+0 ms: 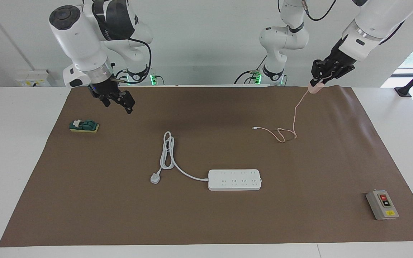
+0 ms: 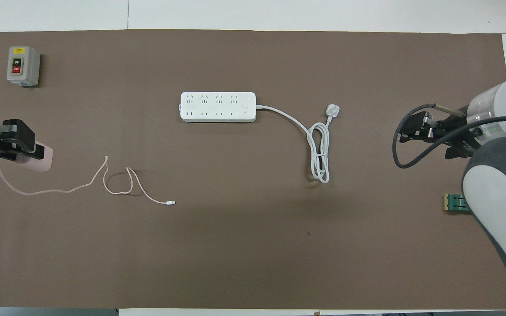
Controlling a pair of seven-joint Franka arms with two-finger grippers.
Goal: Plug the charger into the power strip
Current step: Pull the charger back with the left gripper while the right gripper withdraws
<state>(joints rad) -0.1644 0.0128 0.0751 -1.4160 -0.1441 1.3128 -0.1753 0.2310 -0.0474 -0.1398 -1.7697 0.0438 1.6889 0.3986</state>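
Left gripper clamps the charger aloft upper right; the overhead view shows its cube only partly. The power strip sits centre (switch box lower right). Right gripper waits, fingers' state unclear.

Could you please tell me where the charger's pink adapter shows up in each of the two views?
Facing view: the charger hangs in the left gripper at upper right, its cable trailing down to the mat.
Overhead view: it is at the left edge, mid-height.
Shared landmark: the grey switch box.
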